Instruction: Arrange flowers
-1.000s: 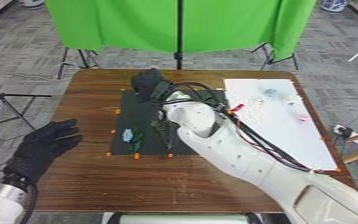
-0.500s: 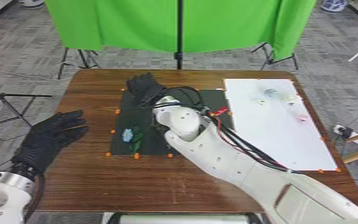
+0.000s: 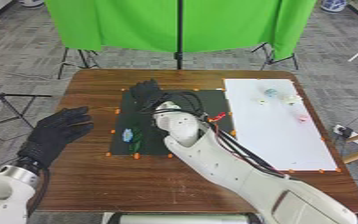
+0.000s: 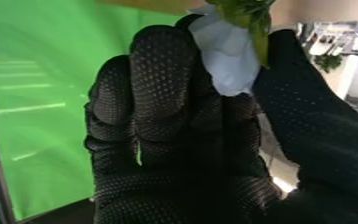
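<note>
Shifted since the earlier frame: right hand, drawn slightly back over the dark mat; left hand, a little forward. Item: white flower, pinched between the right hand's fingers and thumb. Item: blue flower, lying on the mat. Step, as I judge it remotely: placing. Next: open the right hand, let the flower go on the mat.

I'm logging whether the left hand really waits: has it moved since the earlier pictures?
Yes. In the head view, the left hand has moved forward and slightly right, nearer the black mat.
</note>
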